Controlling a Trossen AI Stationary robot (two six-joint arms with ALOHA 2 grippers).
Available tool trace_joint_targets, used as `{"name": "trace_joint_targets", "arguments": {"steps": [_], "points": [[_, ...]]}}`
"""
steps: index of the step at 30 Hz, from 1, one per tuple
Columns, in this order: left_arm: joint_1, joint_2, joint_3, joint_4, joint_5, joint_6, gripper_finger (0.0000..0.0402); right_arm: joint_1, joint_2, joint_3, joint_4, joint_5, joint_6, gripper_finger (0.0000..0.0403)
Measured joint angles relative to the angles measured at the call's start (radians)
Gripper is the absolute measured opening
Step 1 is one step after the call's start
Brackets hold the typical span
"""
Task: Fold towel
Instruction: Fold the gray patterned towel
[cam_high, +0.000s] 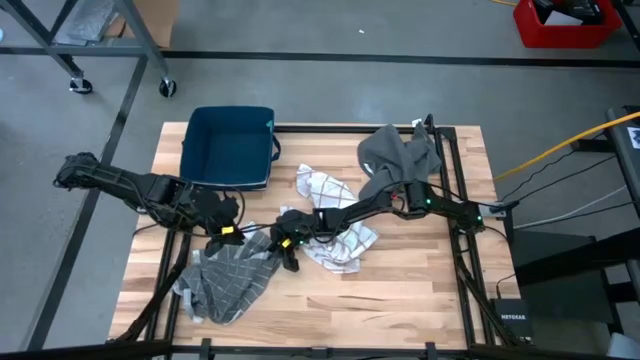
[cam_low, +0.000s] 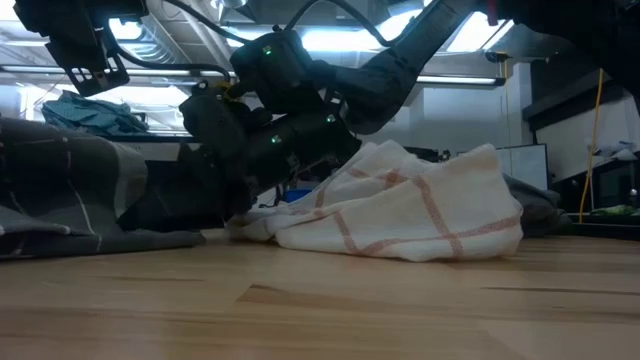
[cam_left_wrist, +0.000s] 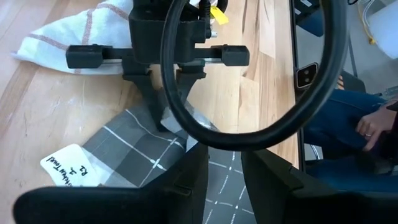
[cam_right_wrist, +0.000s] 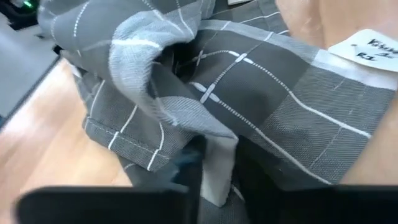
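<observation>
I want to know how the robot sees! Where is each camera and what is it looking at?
High view: above the table, looking down; shows both arms, grey towel, white towel, blue bin.
Low view: at tabletop height, looking across; shows arms, white towel.
Left wrist view: on the left arm, facing the right gripper pinching the grey towel; own fingers below.
Right wrist view: on the right arm, close to the grey towel.
Both wrist views share the towel's label.

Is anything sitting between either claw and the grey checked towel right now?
Nothing visible. The right claw pinches an edge of the grey checked cloth towel; the left claw is in the air above it. The white red-striped towel lies beside.
</observation>
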Motion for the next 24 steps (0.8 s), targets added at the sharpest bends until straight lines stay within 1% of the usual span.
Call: {"name": "trace_joint_targets", "arguments": {"steps": [2, 3, 4, 7, 11, 15, 19, 24], "points": [[0.0, 0.0, 0.0, 0.0, 0.0, 0.0, 0.0088, -0.001, 0.0, 0.0, 0.002, -0.024, 0.023, 0.0026], [0.0, 0.0, 0.0, 0.0, 0.0, 0.0, 0.0088, -0.001, -0.001, 0.0, 0.004, -0.036, 0.03, 0.0015], [0.0, 0.0, 0.0, 0.0, 0.0, 0.0, 0.0088, -0.001, -0.002, 0.0, 0.003, -0.045, 0.031, 0.0011], [0.0, 0.0, 0.0, 0.0, 0.0, 0.0, 0.0088, 0.0, -0.008, 0.0, 0.002, -0.054, 0.064, 0.002], [0.0, 0.0, 0.0, 0.0, -0.002, 0.0, 0.0088, -0.001, -0.036, 0.0, -0.007, -0.099, 0.147, 0.0007], [0.0, 0.0, 0.0, 0.0, -0.003, 0.0, 0.0088, 0.0, -0.088, 0.0, -0.039, -0.13, 0.16, 0.0008], [0.0, 0.0, 0.0, 0.002, -0.003, 0.001, 0.0088, -0.001, -0.18, 0.0, -0.178, -0.126, 0.101, 0.0005], [0.0, 0.0, 0.0, 0.002, -0.007, 0.014, 0.0088, -0.008, -0.327, 0.0, -0.474, -0.025, 0.002, 0.0003]]}}
